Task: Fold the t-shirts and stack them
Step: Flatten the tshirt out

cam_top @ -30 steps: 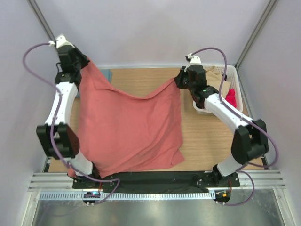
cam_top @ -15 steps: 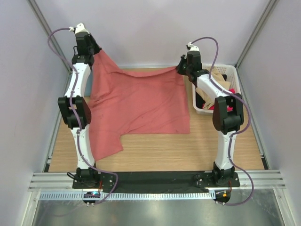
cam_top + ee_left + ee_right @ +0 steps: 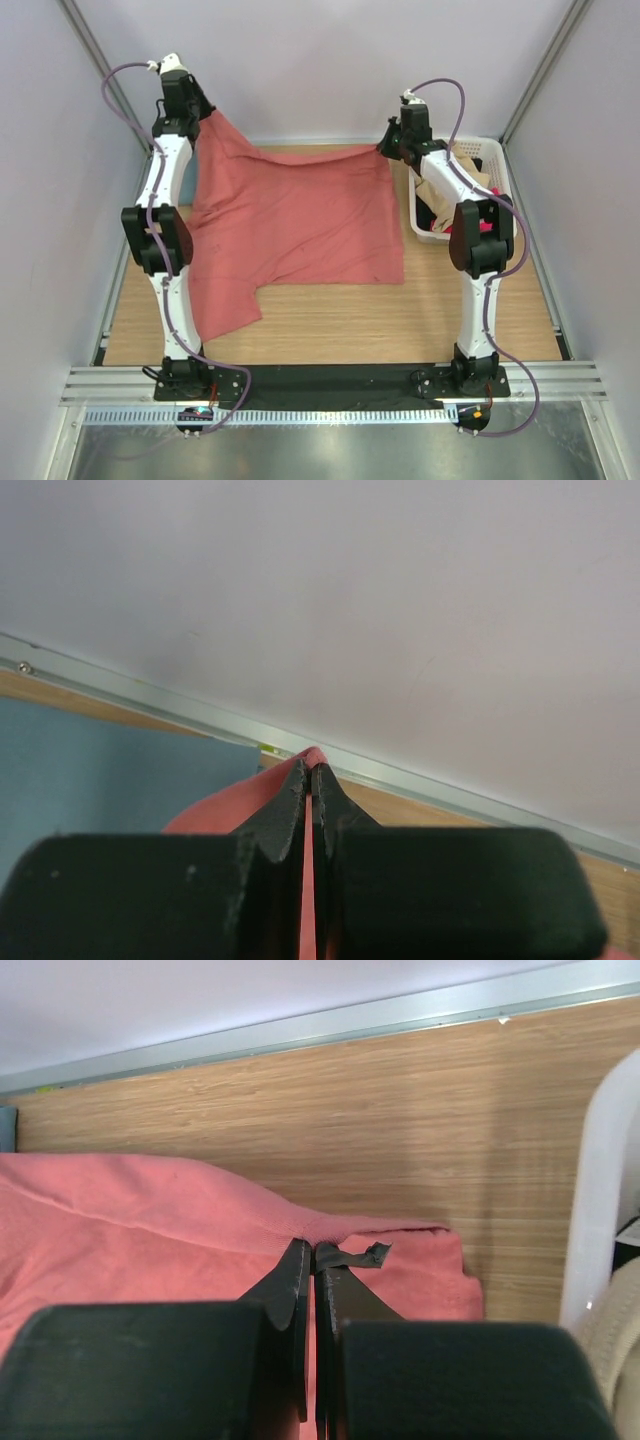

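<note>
Salmon shirt (image 3: pixel 300 220), hanging slack a second ago, now lies spread toward the table's (image 3: pixel 400 320) far edge (sleeve trailing near-left). The left gripper (image 3: pixel 205 112) and right gripper (image 3: pixel 383 148) stay clamped on its far corners, so it looks ready for folding.

The salmon-red t-shirt (image 3: pixel 300 215) has been dragged farther back and spread flatter.

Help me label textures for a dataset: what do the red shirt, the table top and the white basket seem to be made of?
The red shirt looks like soft matte cloth, likely cotton knit: it drapes and wrinkles. The table top looks like wood or wood-look laminate, smooth satin, with straight grain lines. The white basket is probably plastic: a thin, smooth white wall.
</note>
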You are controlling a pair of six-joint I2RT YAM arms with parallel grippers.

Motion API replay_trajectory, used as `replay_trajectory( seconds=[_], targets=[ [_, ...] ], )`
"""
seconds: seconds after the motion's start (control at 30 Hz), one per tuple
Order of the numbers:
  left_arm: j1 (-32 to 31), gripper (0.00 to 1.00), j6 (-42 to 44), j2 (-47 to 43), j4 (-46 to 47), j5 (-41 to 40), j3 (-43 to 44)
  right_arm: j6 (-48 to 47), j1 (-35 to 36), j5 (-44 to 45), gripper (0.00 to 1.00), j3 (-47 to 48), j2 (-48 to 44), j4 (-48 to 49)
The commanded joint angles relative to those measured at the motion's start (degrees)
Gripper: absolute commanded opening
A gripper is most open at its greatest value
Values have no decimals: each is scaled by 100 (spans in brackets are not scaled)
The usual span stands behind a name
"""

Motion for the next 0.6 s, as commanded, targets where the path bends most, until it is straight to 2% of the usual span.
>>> replay_trajectory(
  seconds=[0.0,0.3,0.57],
  targets=[
    [15,0,10,-818,-16,-233,-132,160,-120,-79,1,135,-414,-139],
    [15,0,-52,-2082,-121,-428,420,28,-111,-229,1,565,-1468,-535],
    [6,0,-421,-4033,-235,-367,-18,-192,-102,-317,1,-32,-3269,-298]
  ],
)
